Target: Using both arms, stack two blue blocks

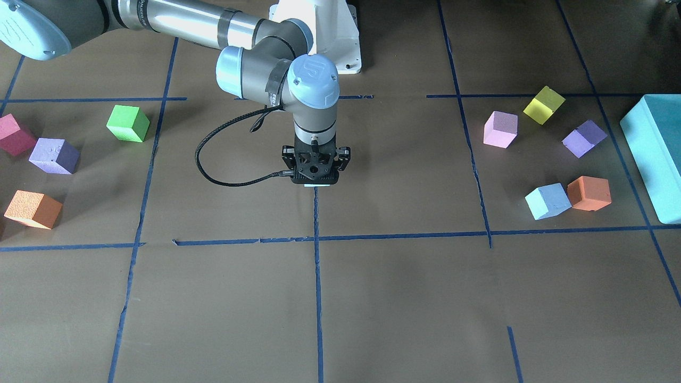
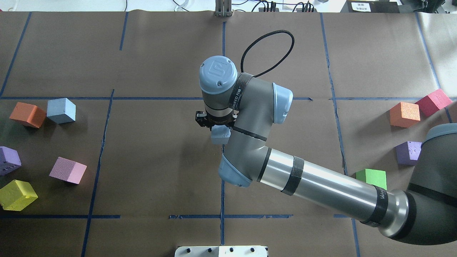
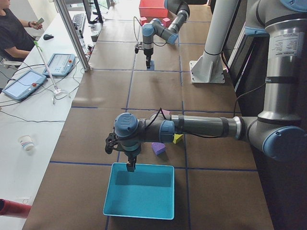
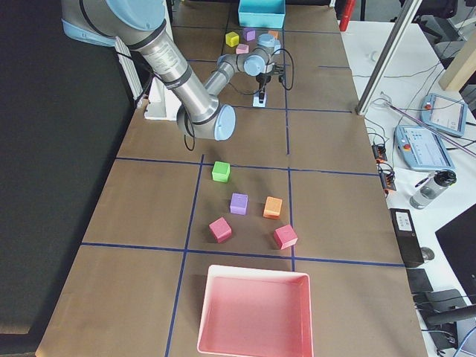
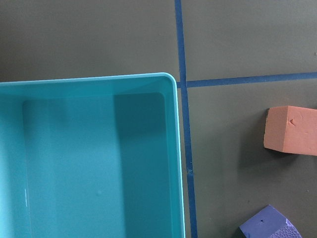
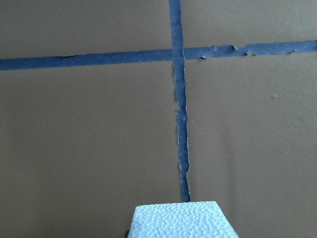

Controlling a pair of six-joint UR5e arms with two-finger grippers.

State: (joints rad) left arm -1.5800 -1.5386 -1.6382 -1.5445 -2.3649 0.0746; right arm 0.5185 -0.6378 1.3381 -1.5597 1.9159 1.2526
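We take this for the placing of the base: the right gripper (image 1: 316, 173) hangs straight down over the middle of the table (image 1: 372, 298), near where the blue tape lines (image 1: 317, 266) meet, and its jaws look closed about the first blue block (image 2: 220, 135), which shows only as a pale sliver under the fingers from the front and as a grainy top edge in the right wrist view. We cannot tell whether that block already rests on the paper or sits just above it. The second blue block (image 1: 548, 201) lies well apart on the robot's left side, just beside an orange cube (image 1: 589, 193), perhaps touching it. The left gripper (image 3: 130, 166) hovers over the edge of the teal box (image 3: 139, 211), and we cannot tell how its jaws stand. As we judge it, the right arm should set its block down squarely and let go, then the left arm must swing off the box, grip the second block clear of its orange neighbour, and bring it over the first
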